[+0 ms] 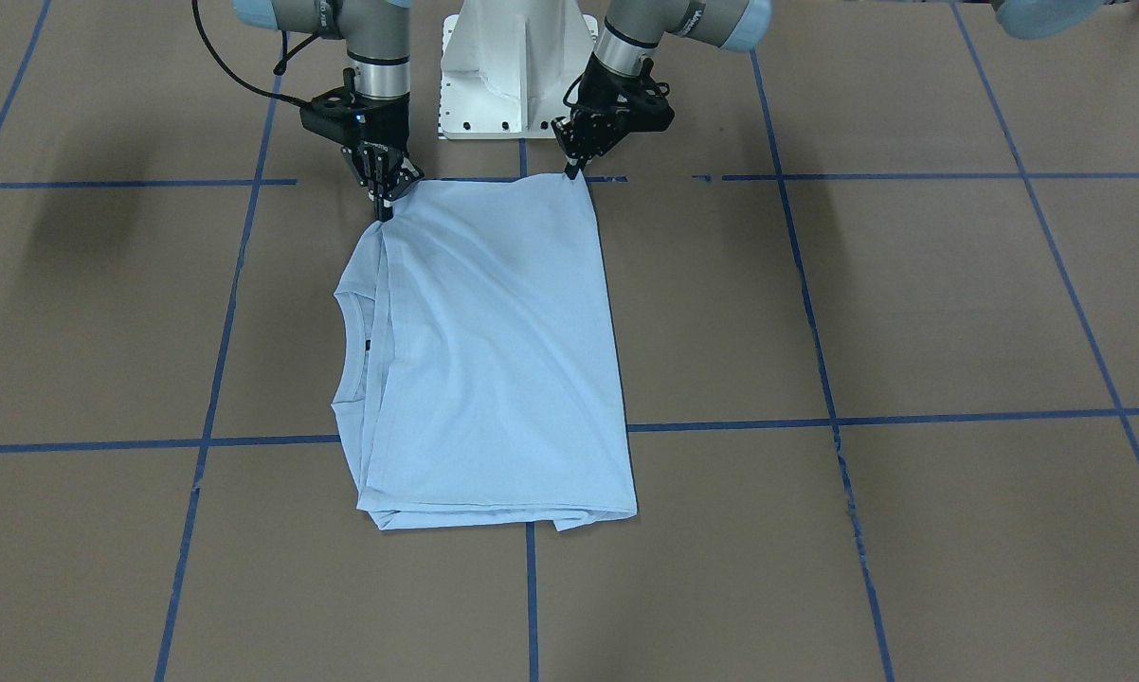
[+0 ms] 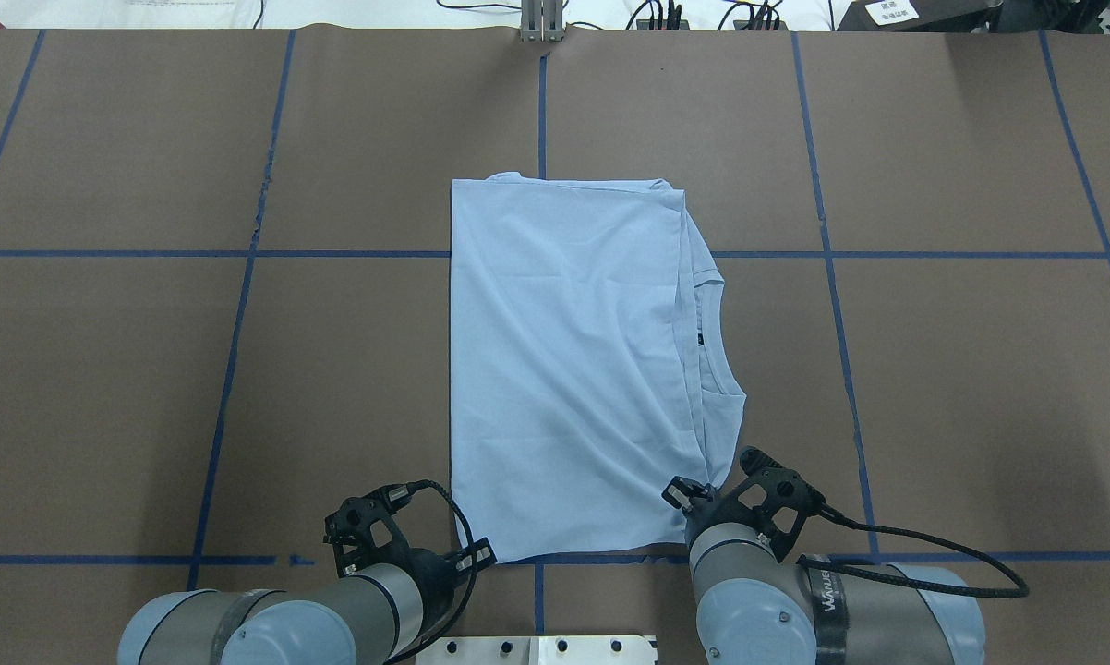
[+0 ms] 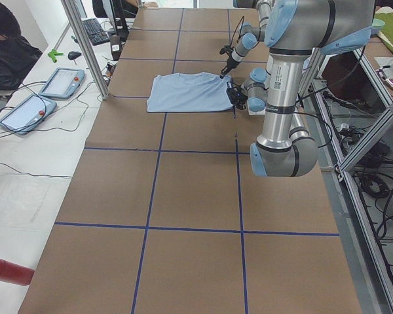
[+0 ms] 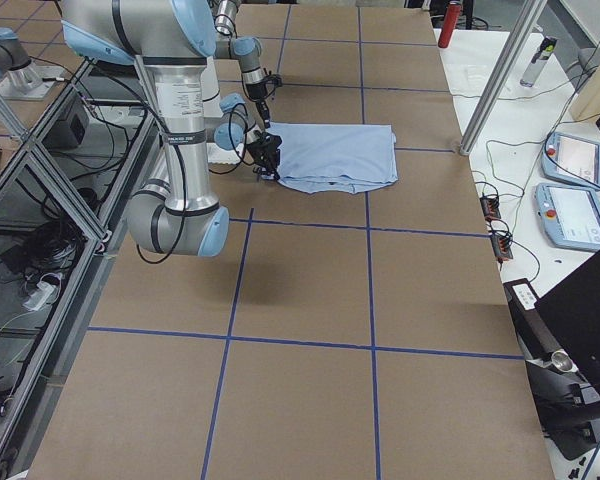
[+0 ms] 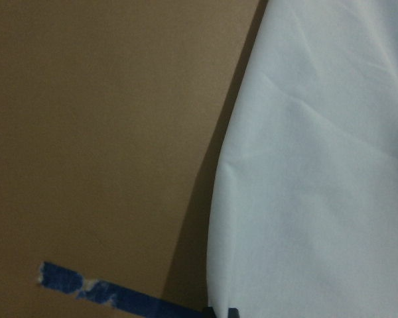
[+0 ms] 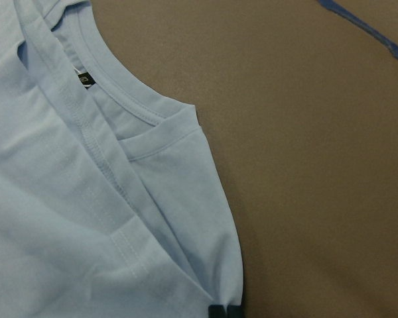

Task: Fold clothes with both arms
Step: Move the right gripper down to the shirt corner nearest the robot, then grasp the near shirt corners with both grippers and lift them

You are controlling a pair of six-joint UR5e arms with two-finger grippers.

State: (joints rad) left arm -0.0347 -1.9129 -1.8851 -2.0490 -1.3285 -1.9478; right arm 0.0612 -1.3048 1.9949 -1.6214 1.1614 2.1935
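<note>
T-shirt (image 2: 564, 369) is lying folded on the surface (image 2: 934, 369) as a narrow rectangle, collar (image 2: 707, 323) showing at 3 o'clock overhead, left claw (image 1: 572, 170) pinching its 7 o'clock corner and right claw (image 1: 384, 203) its 5 o'clock corner, so a crosswise fold is seemingly remaining.

The T-shirt (image 2: 564, 369) lies flat on the table (image 2: 149, 369), just in front of the base (image 1: 517, 66), collar (image 1: 347, 350) toward the robot's right. The left gripper (image 1: 574, 170) is at its near-left corner, the right gripper (image 1: 385, 204) at the near-right.
</note>
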